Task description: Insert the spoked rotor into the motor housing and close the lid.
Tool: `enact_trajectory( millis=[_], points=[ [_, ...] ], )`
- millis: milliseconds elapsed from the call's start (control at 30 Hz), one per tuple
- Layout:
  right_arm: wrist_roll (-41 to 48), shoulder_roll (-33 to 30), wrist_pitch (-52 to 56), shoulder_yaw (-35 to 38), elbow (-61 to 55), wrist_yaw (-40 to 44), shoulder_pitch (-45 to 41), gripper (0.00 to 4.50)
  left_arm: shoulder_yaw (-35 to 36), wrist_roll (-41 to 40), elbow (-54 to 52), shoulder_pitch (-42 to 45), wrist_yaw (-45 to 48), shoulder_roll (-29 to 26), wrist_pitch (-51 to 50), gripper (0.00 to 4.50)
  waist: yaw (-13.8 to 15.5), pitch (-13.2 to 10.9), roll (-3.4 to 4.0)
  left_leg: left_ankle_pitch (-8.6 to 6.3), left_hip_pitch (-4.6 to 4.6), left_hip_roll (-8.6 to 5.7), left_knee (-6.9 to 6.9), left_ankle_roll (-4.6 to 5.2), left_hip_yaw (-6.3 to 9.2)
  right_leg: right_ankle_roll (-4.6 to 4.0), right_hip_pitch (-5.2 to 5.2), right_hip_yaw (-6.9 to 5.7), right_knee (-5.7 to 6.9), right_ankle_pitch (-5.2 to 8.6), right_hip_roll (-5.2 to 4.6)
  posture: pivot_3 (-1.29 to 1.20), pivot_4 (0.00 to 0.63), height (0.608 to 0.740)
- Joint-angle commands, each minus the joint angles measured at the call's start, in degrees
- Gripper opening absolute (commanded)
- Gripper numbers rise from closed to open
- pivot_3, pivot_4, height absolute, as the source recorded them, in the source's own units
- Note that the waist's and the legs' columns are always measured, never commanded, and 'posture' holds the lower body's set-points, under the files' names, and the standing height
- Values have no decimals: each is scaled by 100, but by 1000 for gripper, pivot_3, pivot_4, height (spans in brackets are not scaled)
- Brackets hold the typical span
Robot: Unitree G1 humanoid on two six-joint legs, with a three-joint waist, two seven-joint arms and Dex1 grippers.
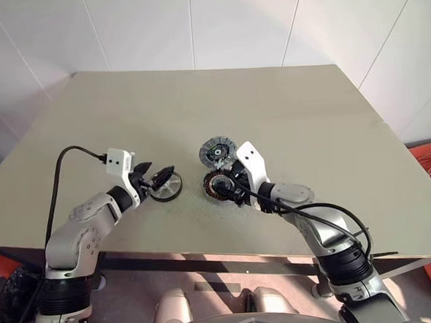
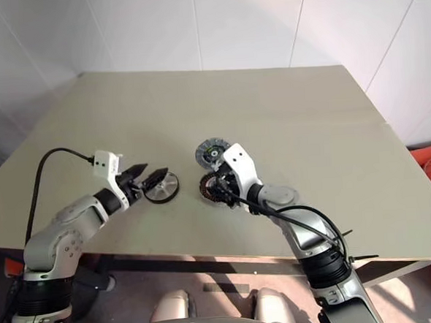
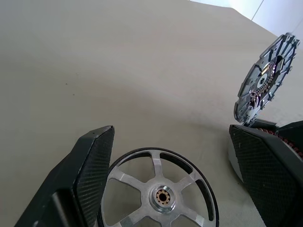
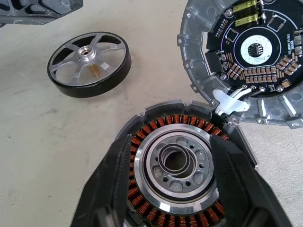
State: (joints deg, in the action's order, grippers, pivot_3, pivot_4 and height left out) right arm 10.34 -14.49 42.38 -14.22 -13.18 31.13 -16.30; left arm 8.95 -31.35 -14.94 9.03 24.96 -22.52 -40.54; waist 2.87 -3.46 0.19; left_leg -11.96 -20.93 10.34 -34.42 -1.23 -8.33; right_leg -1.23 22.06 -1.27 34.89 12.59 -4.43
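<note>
Step in hand: pickup of the rotor (image 4: pixel 89 57); not yet inserted. It lies flat on the table (image 1: pixel 197 97), one only, just left of the housing (image 4: pixel 176 165). Left gripper (image 3: pixel 173 182) fingers spread wide, above and beside the rotor, not clamped. Right gripper (image 4: pixel 173 189) fingers apart either side of the housing rim, no squeeze evident. One housing, one lid (image 4: pixel 253 56), hinged open and tilted up behind the housing. Next, likely: left fingers close on the rotor rim, lift, carry over the housing's copper ring.
</note>
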Motion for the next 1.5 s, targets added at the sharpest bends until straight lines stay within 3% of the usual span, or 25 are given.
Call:
enact_trajectory(
  millis=[33,200,300,600,633,1500],
  points=[
    [15,24,-154,30,-69,-47,-145,3866,96,-40,-259,69,-18,-56,38,4119,0,0,0,0,0,0,0,0,0,0,0,0,0,0,0,0,0,740],
    [-76,2,-330,147,-120,-197,-242,3866,79,-47,-257,102,-30,-47,27,4119,0,0,0,0,0,0,0,0,0,0,0,0,0,0,0,0,0,740],
    [-17,-5,-287,181,-202,-201,-262,3261,58,-40,-239,119,-31,-32,33,4119,-1,0,0,1,0,0,0,-1,0,0,0,0,1,0,0,0,0,740],
    [181,24,-56,181,-178,-91,-250,149,58,-48,-226,124,-25,-21,31,4119,-1,0,0,1,0,0,0,-1,0,0,0,0,1,0,0,0,0,740],
    [222,26,-29,169,-157,-41,-258,31,56,-47,-223,120,-25,-19,31,4119,0,0,0,1,0,0,0,-1,0,0,0,0,1,0,0,0,0,740],
    [146,-371,603,-198,-285,153,-547,31,109,-36,-217,9,-90,-10,60,4119,2,0,0,2,1,0,0,-3,1,0,-1,0,3,0,0,0,0,740]
  ],
)
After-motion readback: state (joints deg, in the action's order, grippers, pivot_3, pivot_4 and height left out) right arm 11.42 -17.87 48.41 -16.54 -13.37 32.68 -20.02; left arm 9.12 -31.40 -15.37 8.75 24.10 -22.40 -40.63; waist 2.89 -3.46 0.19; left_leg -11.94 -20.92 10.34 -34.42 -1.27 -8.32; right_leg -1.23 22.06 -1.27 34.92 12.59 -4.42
